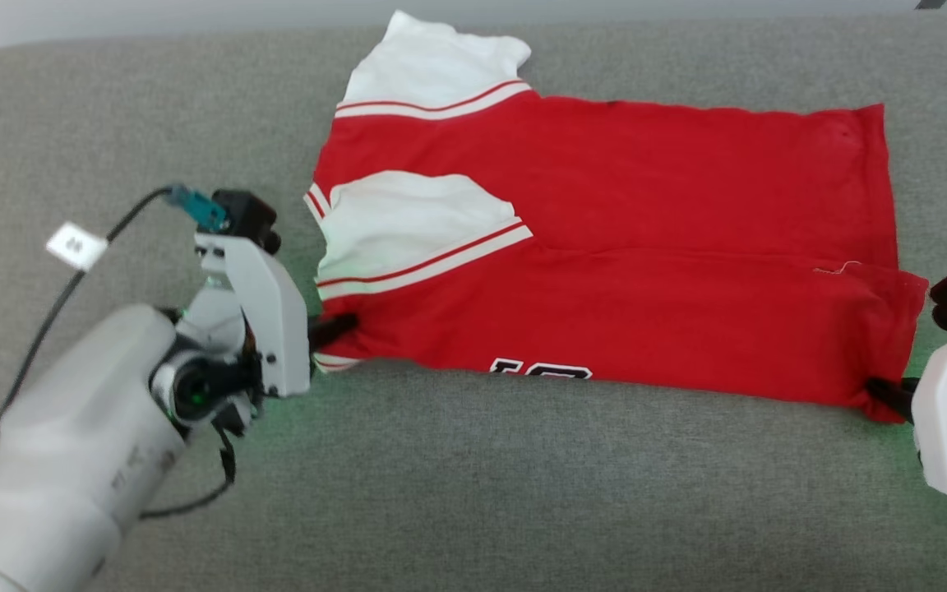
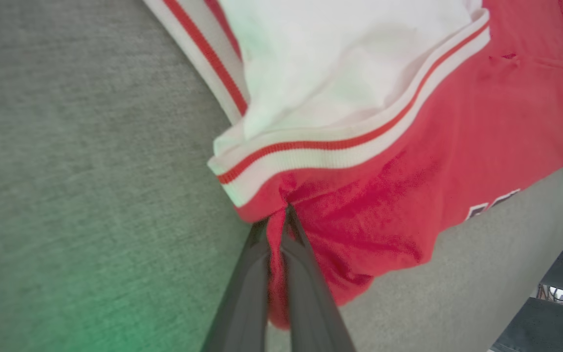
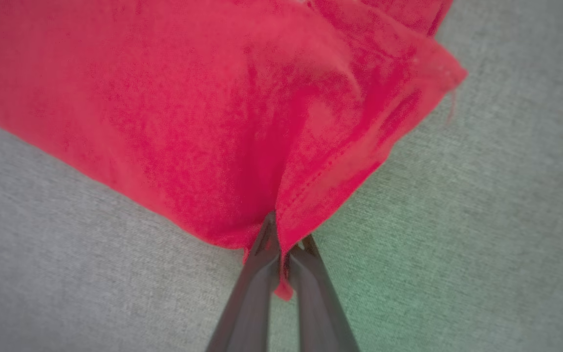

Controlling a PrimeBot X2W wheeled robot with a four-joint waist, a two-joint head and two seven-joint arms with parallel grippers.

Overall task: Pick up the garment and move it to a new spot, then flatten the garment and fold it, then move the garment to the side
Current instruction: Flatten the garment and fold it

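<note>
Both grippers are clamped on the shirt (image 1: 646, 247), which lies folded lengthwise on a grey padded surface (image 1: 523, 493). Its white sleeves lie at its left end and point toward the surface's far side, its hem toward the right, and the far sleeve (image 1: 432, 66) reaches almost to the far edge.

The left gripper (image 1: 340, 326) pinches the near left corner of the shirt, just below the striped trim of the nearer sleeve (image 1: 408, 226). From the head, most of its fingers are hidden behind the white wrist housing, with just a dark tip showing against the cloth. The left wrist view shows the grip plainly: the left gripper (image 2: 279, 220) is closed, with a ridge of red fabric squeezed between the fingers.

The right gripper (image 1: 884, 390) holds the near right corner at the hem. Its arm is cut off by the picture's right side. The right wrist view shows the right gripper (image 3: 284, 239) shut on a bunched fold of red cloth, a small tab of which pokes out below the tips.

The black, white-outlined lettering (image 1: 541, 368) is cut off by the fold along the shirt's near edge. Only the tops of the characters show, too little to read. A loose thread (image 1: 839, 267) curls near the hem. A small white tag (image 1: 76, 245) hangs on the left arm's cable, its print too small to make out.
</note>
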